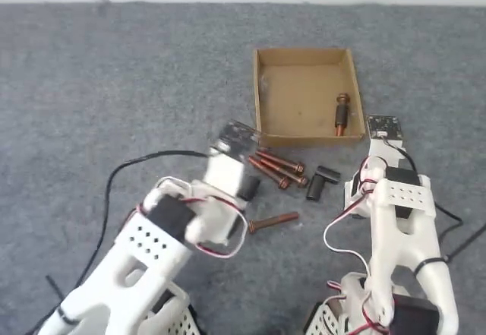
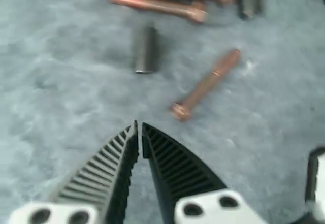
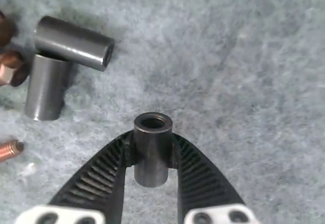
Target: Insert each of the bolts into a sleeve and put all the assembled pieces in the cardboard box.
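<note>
My right gripper [image 3: 151, 140] is shut on a dark sleeve [image 3: 151, 160], held upright with its bore facing up. Two more sleeves [image 3: 71, 43] [image 1: 322, 181] lie close by on the carpet. My left gripper [image 2: 138, 126] is shut with nothing in it, well above the carpet. Ahead of it lie a single copper bolt [image 2: 205, 84] [image 1: 273, 221] and one sleeve [image 2: 144, 49]. A pile of bolts [image 1: 277, 166] [image 2: 157, 3] lies farther off. The cardboard box [image 1: 258, 96] holds one assembled piece [image 1: 342, 115].
Grey carpet covers the table. The left arm [image 1: 175, 229] leans in from the lower left, trailing a black cable [image 1: 114, 183]. The right arm [image 1: 399, 213] stands at the lower right, just in front of the box's near right corner.
</note>
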Action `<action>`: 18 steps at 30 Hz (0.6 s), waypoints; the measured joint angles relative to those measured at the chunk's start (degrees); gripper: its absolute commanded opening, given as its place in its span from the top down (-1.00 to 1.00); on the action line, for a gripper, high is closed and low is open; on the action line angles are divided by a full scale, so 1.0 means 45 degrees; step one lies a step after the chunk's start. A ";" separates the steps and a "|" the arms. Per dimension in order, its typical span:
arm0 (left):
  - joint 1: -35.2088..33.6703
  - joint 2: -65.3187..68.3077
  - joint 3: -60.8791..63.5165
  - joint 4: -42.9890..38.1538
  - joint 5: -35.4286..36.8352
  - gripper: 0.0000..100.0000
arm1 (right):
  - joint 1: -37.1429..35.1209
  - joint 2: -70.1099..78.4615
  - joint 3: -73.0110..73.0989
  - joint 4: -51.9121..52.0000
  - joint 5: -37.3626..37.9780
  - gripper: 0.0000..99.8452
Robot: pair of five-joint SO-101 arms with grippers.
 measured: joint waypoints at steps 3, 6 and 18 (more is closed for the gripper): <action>0.0821 0.0274 -0.0020 0.0000 -0.0039 0.97 | -0.0020 0.0000 0.0000 0.0000 0.0000 0.97; 0.1543 0.0664 -0.0020 0.0000 -0.1094 0.97 | -0.0020 0.0000 0.0000 0.0000 0.0000 0.98; 0.2305 0.2188 0.1270 -0.3048 -0.7033 0.97 | -0.0020 0.0000 0.0000 0.0000 0.0000 0.98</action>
